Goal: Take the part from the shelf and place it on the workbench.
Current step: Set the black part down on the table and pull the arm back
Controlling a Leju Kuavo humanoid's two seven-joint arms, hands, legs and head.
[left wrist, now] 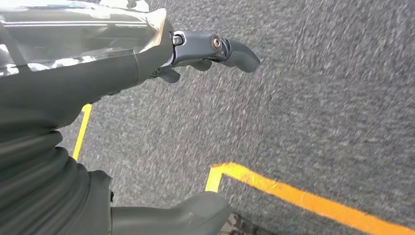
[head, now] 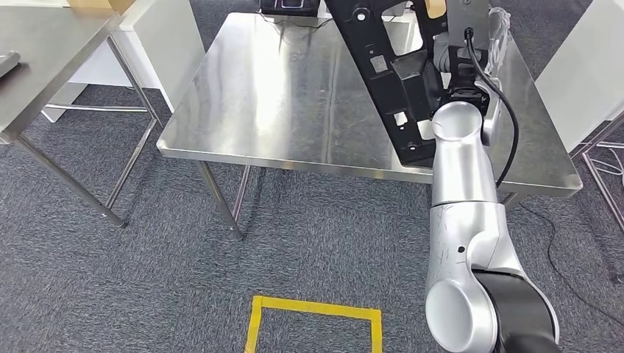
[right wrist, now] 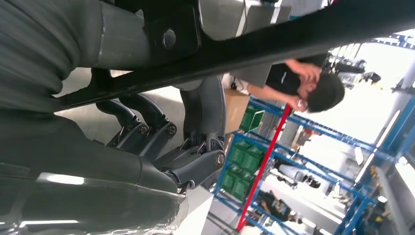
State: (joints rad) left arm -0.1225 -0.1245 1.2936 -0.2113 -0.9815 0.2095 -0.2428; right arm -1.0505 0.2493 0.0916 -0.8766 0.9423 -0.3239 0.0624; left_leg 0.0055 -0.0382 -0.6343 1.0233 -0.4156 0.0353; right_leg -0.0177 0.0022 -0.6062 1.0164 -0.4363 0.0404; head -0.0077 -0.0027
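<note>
Starting at the left of the head view, a second steel table (head: pixel 44 51) fills the upper left corner, well apart from the work. In the left wrist view the left hand (left wrist: pixel 205 54) hangs over grey carpet (left wrist: pixel 318 88) and yellow floor tape (left wrist: pixel 303 198), its fingers apart and holding nothing. At the centre of the head view sits the steel tabletop (head: pixel 279 95), with a square of the same tape on the floor below it. Toward the upper right, the black part (head: pixel 390 73) stands tilted, its lower end held in the air above the tabletop. The right hand (head: pixel 460 70) sits at the part; the right wrist view shows its fingers (right wrist: pixel 147 122) curled around a black bar of the part (right wrist: pixel 274 44), clamped on it.

The risk, as I judge it, is letting go while the part is in the air: the long frame could fall and slide off the near edge. My arm's black cable (head: pixel 508 125) might also snag.
</note>
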